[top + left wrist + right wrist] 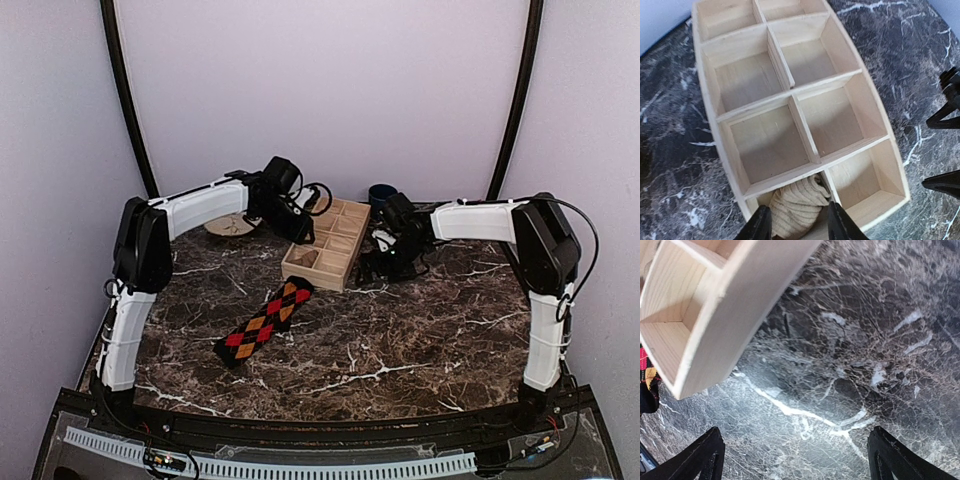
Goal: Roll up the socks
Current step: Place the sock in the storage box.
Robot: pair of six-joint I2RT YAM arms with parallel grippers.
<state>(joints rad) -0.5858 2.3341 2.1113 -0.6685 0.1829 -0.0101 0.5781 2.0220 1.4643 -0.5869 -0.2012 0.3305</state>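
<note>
Between the left fingers [759, 227] sits a tan sock [796, 210], unclear overhead.

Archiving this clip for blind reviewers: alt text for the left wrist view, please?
A rolled tan sock sits in the bottom-left compartment of a divided wooden tray, between the parted fingers of the left gripper. The other visible compartments are empty. The tray rests on a dark marble table, with the black fingertips of the right gripper at the right edge.

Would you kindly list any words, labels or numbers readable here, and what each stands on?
None readable: the wooden tray, the tan sock, the argyle sock and the marble table show no text.
The round disc is too small to tell.
</note>
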